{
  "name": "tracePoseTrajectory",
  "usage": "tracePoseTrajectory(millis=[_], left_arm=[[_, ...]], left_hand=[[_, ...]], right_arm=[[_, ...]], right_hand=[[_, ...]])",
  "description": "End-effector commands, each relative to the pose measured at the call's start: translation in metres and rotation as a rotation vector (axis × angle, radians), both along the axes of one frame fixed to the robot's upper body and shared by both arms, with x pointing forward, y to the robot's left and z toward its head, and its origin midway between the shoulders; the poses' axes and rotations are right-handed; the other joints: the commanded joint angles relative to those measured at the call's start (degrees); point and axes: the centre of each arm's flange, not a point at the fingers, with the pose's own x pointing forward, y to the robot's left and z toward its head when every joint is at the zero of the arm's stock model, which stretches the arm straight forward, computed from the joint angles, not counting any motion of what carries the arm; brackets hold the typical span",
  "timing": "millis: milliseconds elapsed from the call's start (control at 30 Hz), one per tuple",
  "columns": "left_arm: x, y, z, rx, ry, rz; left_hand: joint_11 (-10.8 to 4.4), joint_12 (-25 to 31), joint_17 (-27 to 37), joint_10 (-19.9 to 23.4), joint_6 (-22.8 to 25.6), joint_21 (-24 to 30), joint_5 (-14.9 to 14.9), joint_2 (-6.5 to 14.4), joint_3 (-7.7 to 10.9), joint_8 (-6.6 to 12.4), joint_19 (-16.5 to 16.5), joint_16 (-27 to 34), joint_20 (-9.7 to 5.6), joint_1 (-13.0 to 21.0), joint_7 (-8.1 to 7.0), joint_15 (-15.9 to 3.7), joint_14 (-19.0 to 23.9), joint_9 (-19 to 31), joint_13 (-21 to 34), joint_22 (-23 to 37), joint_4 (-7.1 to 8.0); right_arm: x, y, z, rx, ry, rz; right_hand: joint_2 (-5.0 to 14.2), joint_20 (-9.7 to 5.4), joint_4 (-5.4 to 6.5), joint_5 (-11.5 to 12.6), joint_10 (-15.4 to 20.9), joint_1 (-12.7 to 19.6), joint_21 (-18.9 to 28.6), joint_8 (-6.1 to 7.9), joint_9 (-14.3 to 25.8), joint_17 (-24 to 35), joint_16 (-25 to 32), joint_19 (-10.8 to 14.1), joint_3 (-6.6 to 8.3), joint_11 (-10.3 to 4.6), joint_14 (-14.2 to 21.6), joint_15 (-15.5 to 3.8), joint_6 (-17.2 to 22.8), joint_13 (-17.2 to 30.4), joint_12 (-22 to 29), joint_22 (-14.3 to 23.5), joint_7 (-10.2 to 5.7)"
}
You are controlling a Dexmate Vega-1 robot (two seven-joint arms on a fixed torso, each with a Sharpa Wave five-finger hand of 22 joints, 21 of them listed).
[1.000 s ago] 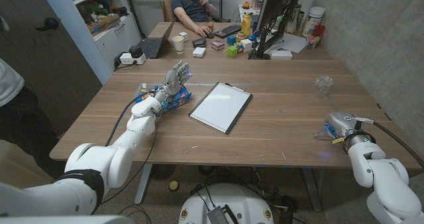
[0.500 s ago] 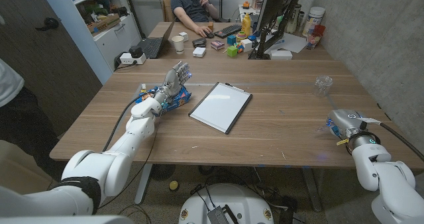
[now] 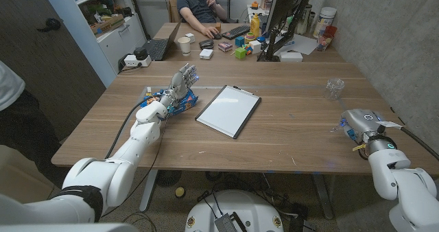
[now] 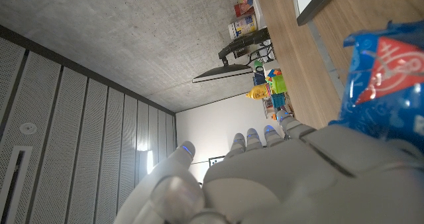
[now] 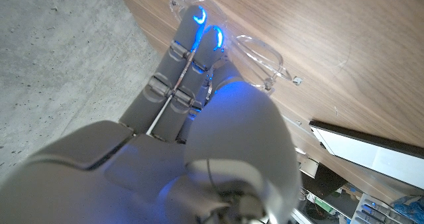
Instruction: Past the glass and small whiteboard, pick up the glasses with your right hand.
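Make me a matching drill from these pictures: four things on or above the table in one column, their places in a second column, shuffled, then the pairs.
Things:
1. small whiteboard
2. glass
3. blue packet
4. clear glasses

Places:
A. right beside the left hand
B. held in the right hand's fingers
C. mid-table, lying flat
D. upright on the table's right side, beyond the right hand

Pairs: 1-C, 2-D, 3-A, 4-B
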Motion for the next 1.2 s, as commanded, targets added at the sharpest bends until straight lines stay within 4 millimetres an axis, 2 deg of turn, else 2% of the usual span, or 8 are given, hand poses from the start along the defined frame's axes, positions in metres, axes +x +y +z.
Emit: tracePoseTrajectory(millis=[33,767,1200], left_arm=[[-0.001,0.0,0.0,0.001,-0.002,-0.001],[-0.001,0.005,-0.001,-0.004,-0.002,0.002],[-0.002,0.008,0.0,-0.004,-0.007,0.002]], left_hand=[[0.06,0.2,0.3,0.1,-0.7,-0.1,0.3,5.6,-0.17,0.04,0.0,0.1,-0.02,0.0,0.18,0.21,-1.0,0.2,0.2,0.3,0.06],[0.19,0.2,0.3,0.1,-0.8,-0.1,0.3,5.6,-0.27,0.1,0.0,0.1,0.0,0.0,0.16,0.25,-1.0,0.2,0.2,0.3,0.05],[0.11,0.2,0.3,0.1,-0.8,-0.2,0.3,5.6,-0.3,0.14,0.0,0.1,0.0,0.0,0.19,0.24,-1.0,0.2,0.2,0.3,0.05]], right_arm=[[-0.013,0.003,0.012,-0.013,-0.059,0.013],[-0.028,0.015,0.035,-0.066,-0.132,0.018],[-0.044,0.024,0.048,-0.106,-0.196,0.022]], right_hand=[[0.26,0.3,0.53,0.0,1.7,-0.6,0.6,-0.2,0.1,0.4,-0.3,0.3,0.32,0.05,0.6,-0.06,0.6,0.5,2.7,0.1,0.04],[0.17,0.39,0.72,-0.1,2.2,-0.9,2.1,-0.23,0.1,1.3,-1.5,0.2,0.66,-0.01,1.7,-0.06,1.1,0.2,3.5,-0.6,0.03],[0.15,0.35,0.73,-0.2,2.4,-0.9,2.8,-0.2,0.1,1.6,-2.1,0.2,0.84,-0.16,2.2,-0.04,1.4,0.1,3.9,-0.9,-0.08]])
